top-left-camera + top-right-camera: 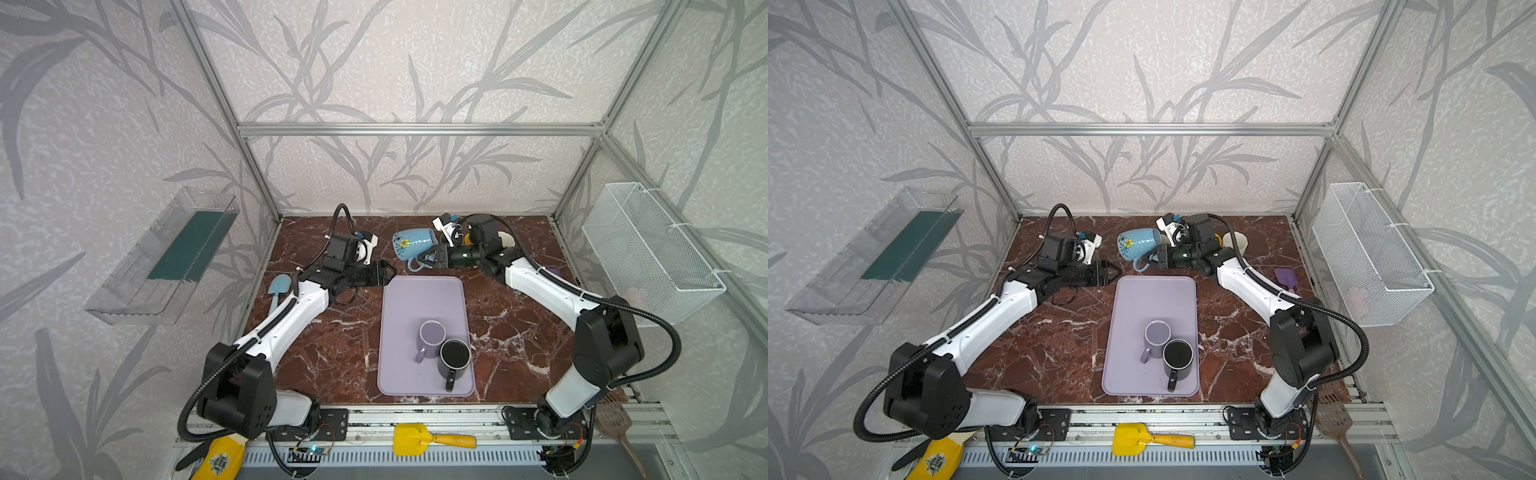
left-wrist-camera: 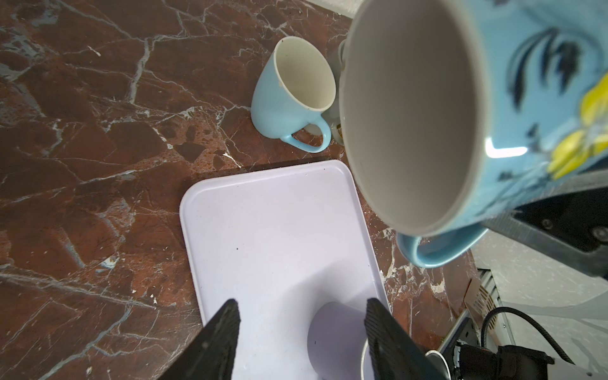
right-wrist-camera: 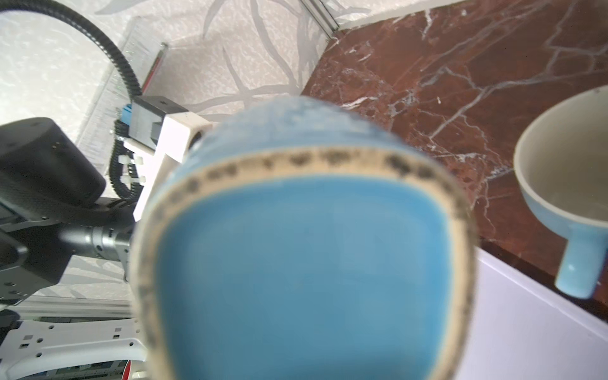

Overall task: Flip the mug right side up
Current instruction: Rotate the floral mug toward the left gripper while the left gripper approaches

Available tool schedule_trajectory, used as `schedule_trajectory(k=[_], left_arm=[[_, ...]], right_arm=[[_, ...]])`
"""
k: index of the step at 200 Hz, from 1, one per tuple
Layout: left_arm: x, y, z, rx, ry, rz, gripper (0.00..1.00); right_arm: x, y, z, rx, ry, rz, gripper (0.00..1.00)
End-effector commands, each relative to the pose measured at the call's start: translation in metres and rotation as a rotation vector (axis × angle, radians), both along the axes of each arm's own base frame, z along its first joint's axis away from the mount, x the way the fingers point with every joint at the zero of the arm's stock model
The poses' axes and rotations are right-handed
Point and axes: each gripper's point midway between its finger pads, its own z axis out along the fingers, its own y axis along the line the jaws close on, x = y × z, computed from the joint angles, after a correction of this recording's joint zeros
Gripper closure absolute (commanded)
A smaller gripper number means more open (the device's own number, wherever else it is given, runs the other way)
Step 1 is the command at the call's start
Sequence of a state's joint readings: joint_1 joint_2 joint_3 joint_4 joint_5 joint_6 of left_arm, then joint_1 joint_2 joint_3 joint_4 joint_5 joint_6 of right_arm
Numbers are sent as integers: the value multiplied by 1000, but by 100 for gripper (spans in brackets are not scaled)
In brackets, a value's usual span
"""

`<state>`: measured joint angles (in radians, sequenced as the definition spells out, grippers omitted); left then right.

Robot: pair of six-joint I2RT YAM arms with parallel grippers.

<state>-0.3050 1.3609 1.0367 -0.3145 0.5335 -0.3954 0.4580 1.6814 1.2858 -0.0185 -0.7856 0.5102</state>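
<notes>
The mug point(image 1: 411, 243) point(image 1: 1136, 243) is blue with a yellow flower and hangs tilted on its side behind the tray's far edge. My right gripper point(image 1: 426, 259) point(image 1: 1152, 258) is shut on its handle. The mug's blue base point(image 3: 296, 263) fills the right wrist view and hides the fingers there. Its pale open mouth point(image 2: 411, 115) faces the left wrist camera. My left gripper point(image 1: 390, 272) point(image 1: 1116, 270) point(image 2: 301, 306) is open and holds nothing. It hovers by the tray's far left corner, just left of the mug and apart from it.
The lavender tray point(image 1: 419, 299) holds an upright lavender mug point(image 1: 431, 336) and black mug point(image 1: 455, 357). A light blue mug point(image 2: 289, 95) point(image 3: 559, 184) stands upright behind the right arm. A blue spatula point(image 1: 278, 289) lies at the table's left edge, a wire basket point(image 1: 652, 249) hangs right.
</notes>
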Motion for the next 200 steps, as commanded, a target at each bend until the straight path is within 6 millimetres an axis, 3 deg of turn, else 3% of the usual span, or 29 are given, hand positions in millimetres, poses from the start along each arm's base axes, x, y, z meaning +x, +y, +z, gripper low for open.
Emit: schedule_trajectory(k=[1, 76, 77, 81, 98, 200], left_arm=[[-3, -2, 27, -117, -60, -37, 37], [-6, 0, 59, -404, -103, -121, 37], [-5, 0, 60, -408, -105, -122, 37], [-5, 0, 62, -423, -110, -127, 37], [-4, -3, 69, -477, -121, -149, 37], [-2, -9, 87, -581, -169, -202, 39]], right_arm=[[2, 12, 38, 146, -97, 62, 100], [2, 16, 64, 267, -141, 82, 100], [5, 18, 55, 260, -121, 81, 100], [6, 19, 53, 262, -118, 82, 100], [5, 20, 56, 280, -123, 96, 100], [-7, 38, 68, 373, -131, 179, 100]])
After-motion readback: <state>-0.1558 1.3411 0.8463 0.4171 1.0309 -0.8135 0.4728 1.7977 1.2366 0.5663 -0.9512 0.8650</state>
